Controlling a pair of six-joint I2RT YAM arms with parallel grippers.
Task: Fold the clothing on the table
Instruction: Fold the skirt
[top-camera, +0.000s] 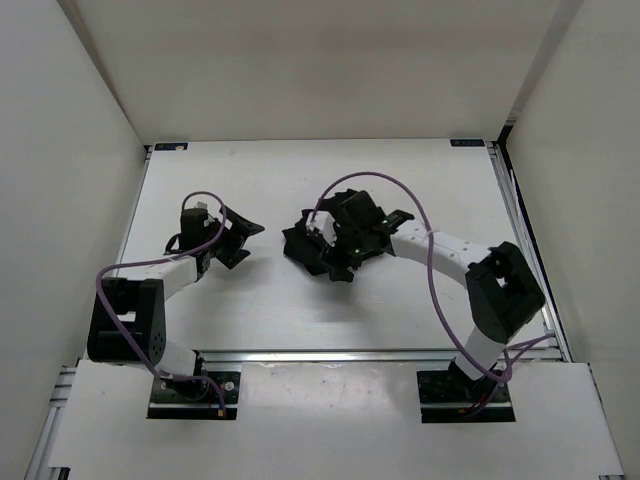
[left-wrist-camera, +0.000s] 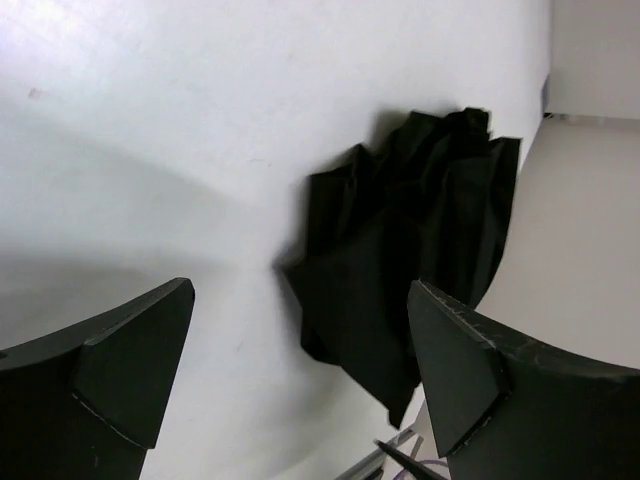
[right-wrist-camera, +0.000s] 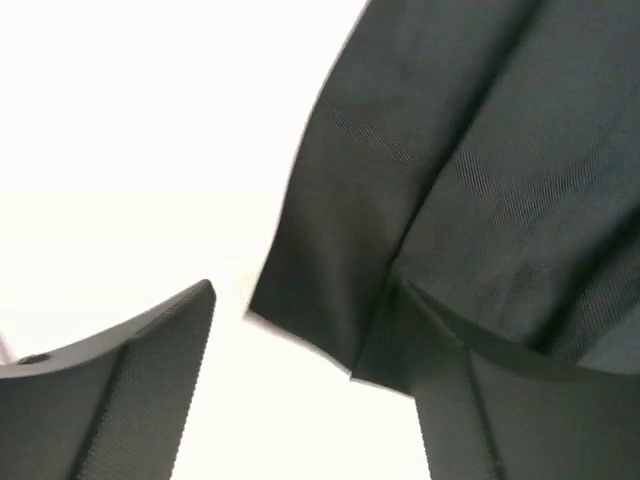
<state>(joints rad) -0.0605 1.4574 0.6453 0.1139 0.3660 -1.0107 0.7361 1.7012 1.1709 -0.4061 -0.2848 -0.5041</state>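
The clothing (top-camera: 318, 252) is a black pleated garment bunched in a crumpled heap near the middle of the white table (top-camera: 300, 180). My right gripper (top-camera: 340, 238) hovers right over the heap. In the right wrist view the right gripper (right-wrist-camera: 310, 390) stands open, and a corner of the clothing (right-wrist-camera: 450, 170) lies under it against the right finger, not pinched. My left gripper (top-camera: 243, 243) sits to the left of the heap, apart from it. It is open and empty (left-wrist-camera: 300, 370), facing the clothing (left-wrist-camera: 400, 240), which lies some way ahead.
White walls close in the table on the left, back and right. A metal rail (top-camera: 320, 355) runs along the near edge by the arm bases. Purple cables (top-camera: 430, 250) loop above both arms. Bare tabletop surrounds the heap.
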